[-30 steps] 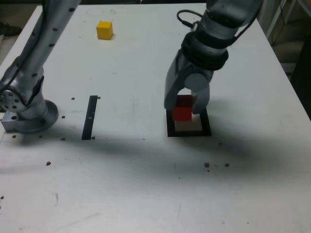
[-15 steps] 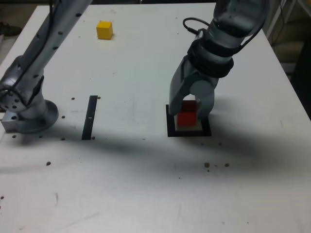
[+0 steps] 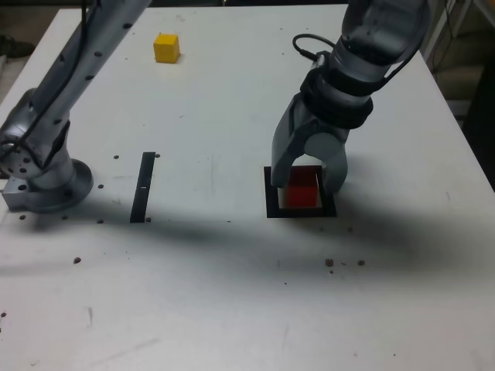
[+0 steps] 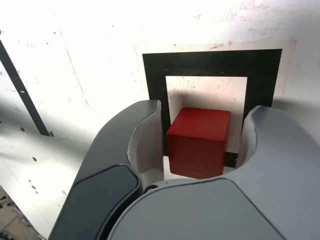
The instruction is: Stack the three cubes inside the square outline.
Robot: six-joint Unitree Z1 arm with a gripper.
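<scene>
The red cube (image 3: 304,189) sits inside the square outline (image 3: 300,213), on its cream centre. My gripper (image 3: 308,184) is lowered around it and stands open, one finger on each side. In the wrist view the red cube (image 4: 198,141) lies between the fingers (image 4: 147,135), with a narrow gap showing on one side, and the black frame of the square outline (image 4: 210,62) shows beyond my gripper (image 4: 207,112). The yellow cube (image 3: 166,47) rests alone at the far back on the exterior view's left. No green cube is in view.
A thin black strip (image 3: 143,185) lies on the white table (image 3: 232,294), left of the square in the exterior view. The arm's base (image 3: 46,182) stands at the table's left edge. Small dark specks dot the surface.
My gripper shifted with the red cube low over the square to its centre. The fingers have spread apart, and the cube now rests on the table.
</scene>
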